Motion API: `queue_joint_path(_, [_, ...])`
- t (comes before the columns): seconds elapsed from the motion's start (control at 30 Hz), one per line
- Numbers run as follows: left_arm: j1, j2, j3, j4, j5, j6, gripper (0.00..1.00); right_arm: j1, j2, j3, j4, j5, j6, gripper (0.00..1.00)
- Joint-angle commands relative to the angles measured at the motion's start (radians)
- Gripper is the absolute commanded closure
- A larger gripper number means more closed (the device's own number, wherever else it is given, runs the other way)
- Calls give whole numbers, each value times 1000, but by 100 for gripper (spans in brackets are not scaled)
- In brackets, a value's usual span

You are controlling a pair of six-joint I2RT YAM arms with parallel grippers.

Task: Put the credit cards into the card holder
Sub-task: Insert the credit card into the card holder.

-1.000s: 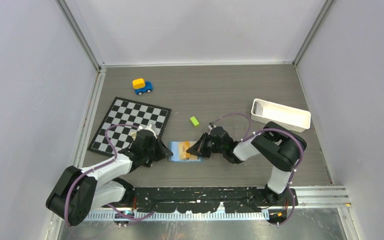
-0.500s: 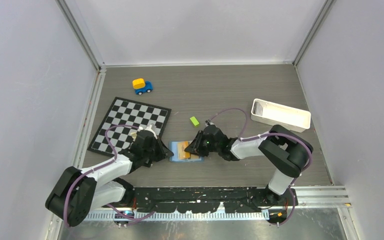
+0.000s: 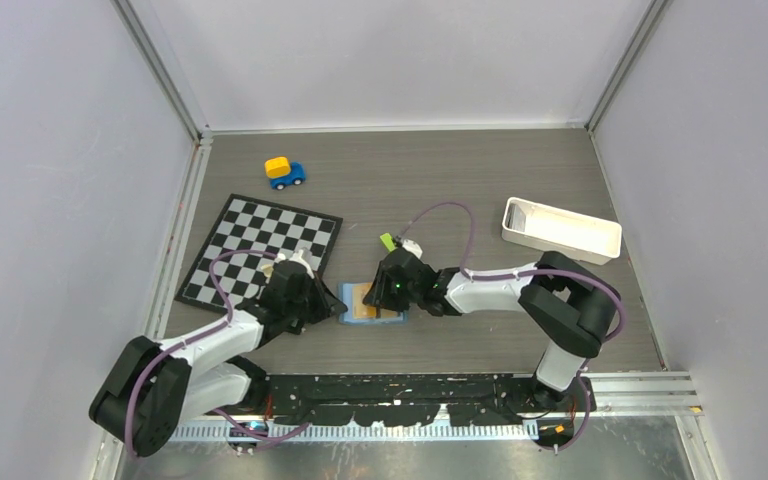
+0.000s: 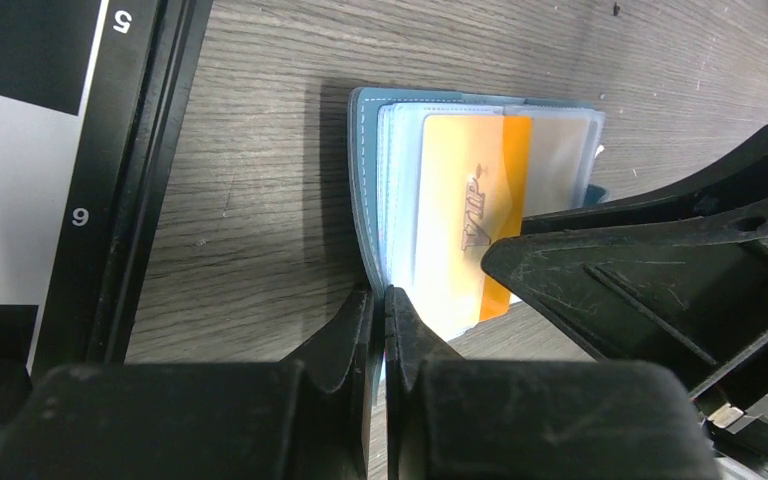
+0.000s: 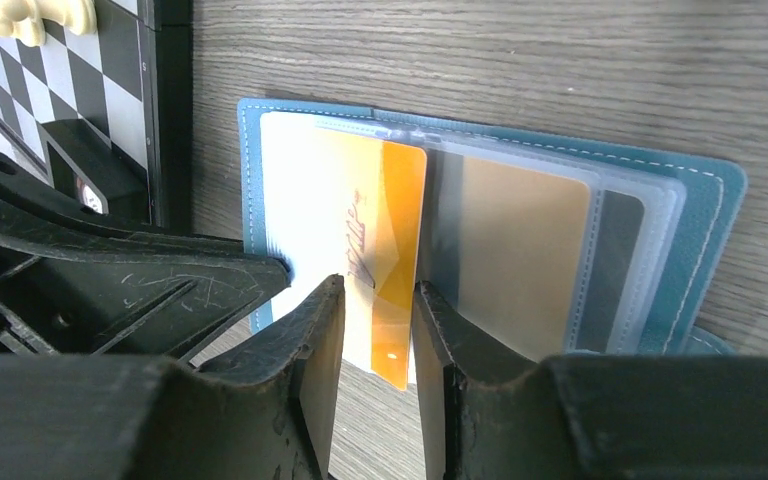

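Right fingers (image 5: 315,350), now shifted left over the open holder (image 5: 710,190), have parted and released the gold card (image 5: 400,220), which lies partly sleeved and probably needs pushing home; left fingers (image 4: 345,330) stay closed, pinching the holder's edge on the worktop (image 5: 510,50).

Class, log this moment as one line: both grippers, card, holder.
left gripper: shut on card holder edge | right gripper: open, straddling orange card | card: partly in clear sleeve

Your left gripper (image 4: 380,318) pinched tight on the blue card holder (image 4: 365,170), orange card (image 4: 460,215) tucked inside, your right gripper (image 4: 512,246) touching it, checkerboard (image 4: 30,160) at left.
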Motion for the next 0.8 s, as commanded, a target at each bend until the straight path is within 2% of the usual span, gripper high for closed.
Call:
queue_joint_path(0.0, [-5,-39,-12,-2,33,26,100,18,51,13,-138,47,-66,62])
queue_joint_path(0.37, [-5,-100,-13,-22,56,52,100,46,79,80,-119,0,-133,59])
queue_joint_path(0.63, [-5,-164,-6,-71,35,64,100,47,22,47,-24,-60,-140,55])
queue_joint_path(0.77, [-5,-187,3,-104,24,74,100,47,-31,47,-78,-33,-165,51])
